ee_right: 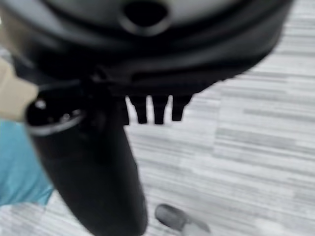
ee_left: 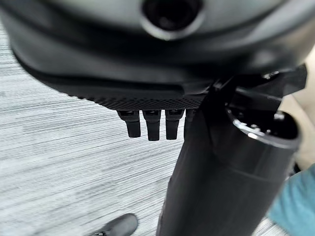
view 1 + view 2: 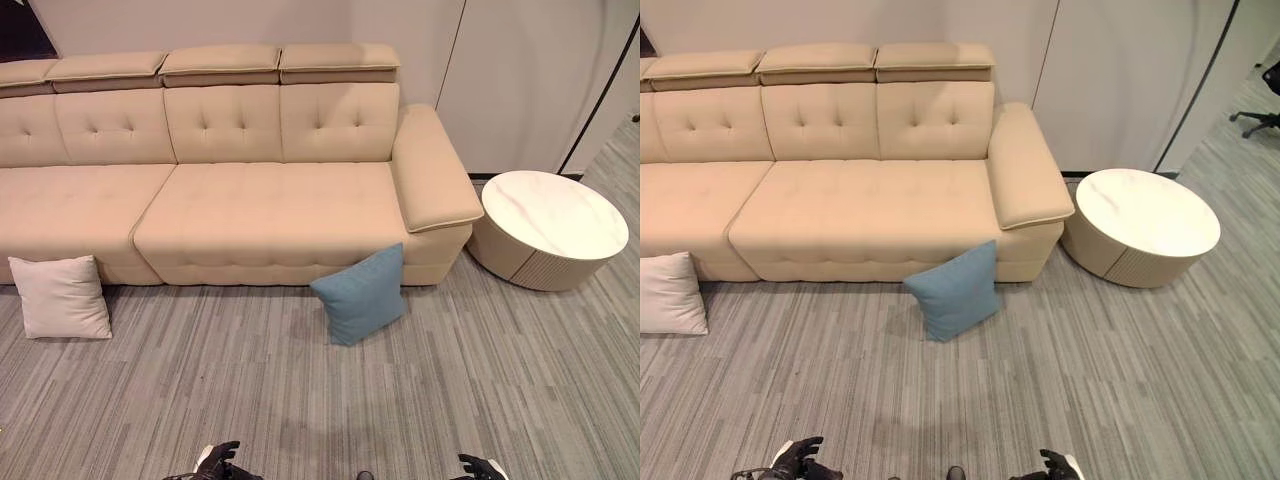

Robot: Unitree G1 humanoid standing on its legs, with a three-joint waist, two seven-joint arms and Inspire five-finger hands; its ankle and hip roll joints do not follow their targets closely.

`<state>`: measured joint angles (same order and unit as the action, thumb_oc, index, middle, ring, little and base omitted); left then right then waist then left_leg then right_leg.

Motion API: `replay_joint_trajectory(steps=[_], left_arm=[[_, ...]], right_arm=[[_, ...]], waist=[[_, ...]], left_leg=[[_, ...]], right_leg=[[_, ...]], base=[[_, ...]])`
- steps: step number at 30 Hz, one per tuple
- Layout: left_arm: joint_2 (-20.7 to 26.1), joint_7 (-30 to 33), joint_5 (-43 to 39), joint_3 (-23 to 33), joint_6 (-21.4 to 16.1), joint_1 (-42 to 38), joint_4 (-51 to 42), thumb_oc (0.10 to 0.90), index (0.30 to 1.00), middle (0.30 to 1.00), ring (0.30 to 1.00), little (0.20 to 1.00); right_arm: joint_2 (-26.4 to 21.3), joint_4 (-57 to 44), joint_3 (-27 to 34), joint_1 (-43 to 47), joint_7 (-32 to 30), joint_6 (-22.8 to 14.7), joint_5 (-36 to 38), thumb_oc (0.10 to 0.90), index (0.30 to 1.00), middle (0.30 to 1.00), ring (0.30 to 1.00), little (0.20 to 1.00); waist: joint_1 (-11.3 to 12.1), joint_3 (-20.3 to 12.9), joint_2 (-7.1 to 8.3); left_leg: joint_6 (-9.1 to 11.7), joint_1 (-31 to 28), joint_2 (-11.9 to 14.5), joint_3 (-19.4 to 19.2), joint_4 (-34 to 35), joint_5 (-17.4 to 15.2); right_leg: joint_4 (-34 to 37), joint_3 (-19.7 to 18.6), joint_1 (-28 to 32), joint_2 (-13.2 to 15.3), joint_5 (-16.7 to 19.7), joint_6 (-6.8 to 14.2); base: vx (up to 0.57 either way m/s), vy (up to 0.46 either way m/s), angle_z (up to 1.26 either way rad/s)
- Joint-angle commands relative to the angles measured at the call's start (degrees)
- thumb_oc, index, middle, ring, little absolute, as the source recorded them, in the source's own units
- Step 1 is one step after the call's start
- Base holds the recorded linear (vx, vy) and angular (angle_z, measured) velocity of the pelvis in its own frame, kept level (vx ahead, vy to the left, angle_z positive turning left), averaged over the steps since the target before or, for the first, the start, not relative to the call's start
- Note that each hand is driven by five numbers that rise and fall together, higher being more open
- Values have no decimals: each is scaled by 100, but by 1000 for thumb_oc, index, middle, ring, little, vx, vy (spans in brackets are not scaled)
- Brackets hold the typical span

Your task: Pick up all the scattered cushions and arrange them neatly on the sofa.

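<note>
A blue cushion (image 3: 360,295) stands on edge on the grey floor, leaning against the front of the beige sofa (image 3: 270,210) near its right armrest. Further left on the floor, a cream cushion (image 3: 62,297) leans against the sofa's front. The sofa seat holds nothing. My left hand (image 3: 220,462) and right hand (image 3: 480,468) hang low at the near edge of the eye views, well short of both cushions. Each is open, its fingers (image 2: 153,127) relaxed and holding nothing. A corner of the blue cushion (image 1: 17,167) shows past my right hand's thumb, and also past the left thumb (image 2: 295,201).
A round white-topped coffee table (image 3: 550,215) stands right of the sofa's armrest (image 3: 432,170). Pale wall panels run behind it. An office chair (image 3: 1260,100) stands at the far right. Striped grey floor lies between me and the sofa.
</note>
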<state>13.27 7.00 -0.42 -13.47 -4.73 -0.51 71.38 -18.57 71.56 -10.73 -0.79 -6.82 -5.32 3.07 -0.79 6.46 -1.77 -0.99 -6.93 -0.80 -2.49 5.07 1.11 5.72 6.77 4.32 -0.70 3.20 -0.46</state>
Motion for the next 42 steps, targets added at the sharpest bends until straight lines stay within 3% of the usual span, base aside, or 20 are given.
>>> replay_joint_trajectory(steps=[1,16,19,24,26,30,34,35,37,39,42], left_arm=[[-4,106,89,7,-140,-331,249,800,900,900,900,900],[-89,166,55,-36,-92,-312,247,800,900,900,900,900],[-53,185,54,-82,-79,-399,198,800,900,900,900,900],[5,209,10,-102,-82,-481,119,800,900,900,900,900],[22,206,-1,-105,-87,-495,91,800,900,900,900,900],[-11,201,18,-198,-105,-569,84,800,900,900,900,900],[-92,281,-36,-322,-106,-687,53,800,900,900,900,900],[-144,322,-80,-358,-89,-742,18,800,900,900,900,900],[-186,361,-145,-378,-101,-747,-4,800,900,900,900,900],[-212,371,-235,-385,-112,-731,-31,800,900,900,900,900],[-257,387,-257,-381,-86,-668,1,800,900,900,900,900]], right_arm=[[-2,171,-73,210,-222,-100,33,800,900,900,900,900],[53,83,-38,192,-243,-42,115,800,900,900,900,900],[47,101,-76,227,-266,15,74,800,900,900,900,900],[59,61,-187,329,-256,33,32,800,900,900,900,900],[67,50,-189,324,-247,28,41,800,900,900,900,900],[77,23,-109,278,-238,-9,201,800,900,900,900,900],[259,-333,-183,127,-341,-86,312,800,900,900,900,900],[274,-353,-164,93,-391,-85,330,800,900,900,900,900],[280,-365,-159,72,-438,-114,391,800,900,900,900,900],[280,-360,-155,45,-468,-108,417,800,900,900,900,900],[225,-299,-165,1,-489,-94,358,800,900,900,900,900]], waist=[[50,-110,177],[51,-33,219],[63,94,264],[112,226,256],[101,234,258],[-13,249,251],[-142,386,279],[-164,479,306],[-159,525,310],[-137,523,307],[-85,481,305]], left_leg=[[282,128,125,-72,-7,-207],[162,87,65,-183,-28,-291],[76,284,56,-334,-293,-404],[84,331,156,-548,-325,-415],[109,315,190,-580,-333,-409],[181,360,229,-481,-479,-444],[379,703,391,-511,-1299,-467],[491,1040,506,-520,-1966,-258],[506,1269,516,-416,-2360,-125],[454,1440,398,-263,-2380,-151],[376,1546,209,-171,-1828,-307]], right_leg=[[-72,67,202,430,-398,708],[-101,-87,163,465,-331,736],[-425,-244,-166,490,-295,769],[-892,98,-514,508,-365,794],[-952,223,-526,500,-435,762],[-834,102,-448,412,-535,625],[-708,31,-319,328,-603,443],[-635,46,-219,317,-612,349],[-593,32,-162,296,-625,276],[-532,-10,-110,285,-633,268],[-409,-80,18,273,-683,333]], base=[[0,0,0],[6,11,-4],[-77,18,-27],[-46,-46,-67],[38,-105,-44],[37,-154,8],[2,-154,17],[28,-173,29],[60,-115,21],[105,-39,-29],[178,31,-16]])
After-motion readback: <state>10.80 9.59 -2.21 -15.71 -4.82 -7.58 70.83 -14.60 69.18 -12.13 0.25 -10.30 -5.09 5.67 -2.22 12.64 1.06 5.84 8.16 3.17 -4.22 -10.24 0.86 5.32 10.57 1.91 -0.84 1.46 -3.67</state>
